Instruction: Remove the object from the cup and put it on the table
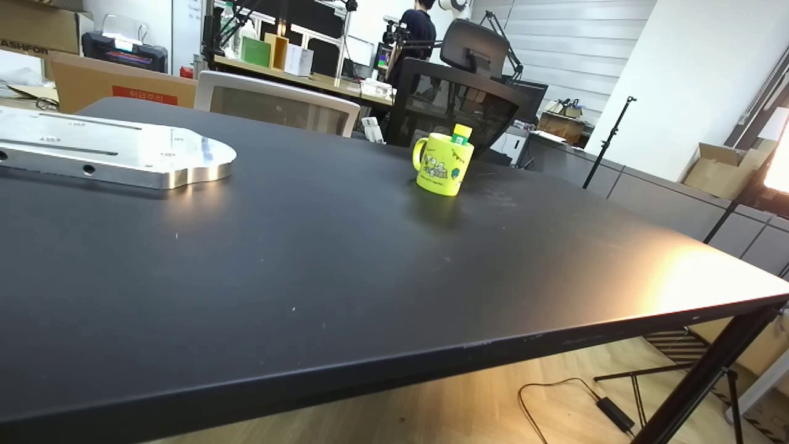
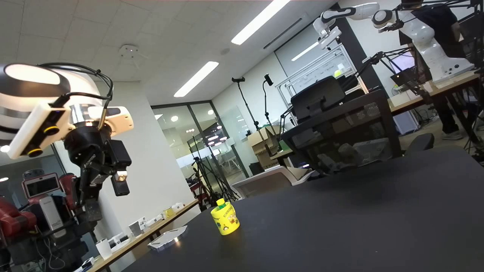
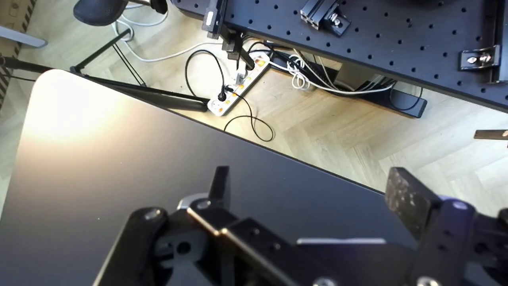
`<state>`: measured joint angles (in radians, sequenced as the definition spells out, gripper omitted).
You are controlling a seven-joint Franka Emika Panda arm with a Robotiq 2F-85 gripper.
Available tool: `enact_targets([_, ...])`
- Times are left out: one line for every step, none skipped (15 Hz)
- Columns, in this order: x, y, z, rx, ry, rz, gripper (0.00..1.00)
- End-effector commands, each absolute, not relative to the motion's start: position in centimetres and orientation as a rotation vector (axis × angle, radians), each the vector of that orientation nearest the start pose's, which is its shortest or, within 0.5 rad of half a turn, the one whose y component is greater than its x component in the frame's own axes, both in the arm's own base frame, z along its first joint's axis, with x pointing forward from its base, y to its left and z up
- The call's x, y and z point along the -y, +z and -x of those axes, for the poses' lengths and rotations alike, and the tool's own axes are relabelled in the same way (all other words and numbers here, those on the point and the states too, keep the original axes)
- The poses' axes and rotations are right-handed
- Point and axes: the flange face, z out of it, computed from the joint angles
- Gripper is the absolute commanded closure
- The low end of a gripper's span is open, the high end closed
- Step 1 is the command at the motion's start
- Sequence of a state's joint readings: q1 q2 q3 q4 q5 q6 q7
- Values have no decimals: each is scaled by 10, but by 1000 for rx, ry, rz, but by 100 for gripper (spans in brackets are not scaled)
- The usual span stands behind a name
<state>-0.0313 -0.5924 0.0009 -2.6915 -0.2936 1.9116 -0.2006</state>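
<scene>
In both exterior views, can see stick (image 1: 460, 134) standing in cup (image 1: 441, 166), with yellow end poking out at top; see cup upright on bench (image 1: 370, 271), apart from plate (image 1: 151, 147). In wrist view, see end effector (image 3: 308, 180) spread wide, holding nothing; in an exterior view, see its 2 fingers (image 2: 121, 187) high and well apart from cup. Beyond bench, see chairs (image 1: 271, 111).

White robot arms (image 2: 423, 40) and a red robot (image 2: 53, 217) mark a robotics lab.

Lime-green cup (image 1: 441, 168), upright on black table (image 1: 370, 271), yellow-topped green stick (image 1: 461, 133) inside, poking above the rim
</scene>
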Motion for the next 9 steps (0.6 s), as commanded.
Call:
enact_targets([31, 401, -374, 552, 363, 3323, 0])
enact_targets([30, 401, -386, 575, 348, 3321, 0])
enact_targets([28, 401, -403, 599, 335, 3314, 0])
enact_targets([27, 401, -419, 617, 325, 3309, 0])
enact_targets([25, 401, -436, 656, 306, 3300, 0])
enact_targets([22, 402, -455, 677, 292, 3299, 0])
enact_targets([18, 403, -475, 712, 277, 3287, 0])
enact_targets([14, 404, -495, 748, 252, 3279, 0])
enact_targets([9, 406, -513, 776, 238, 3276, 0])
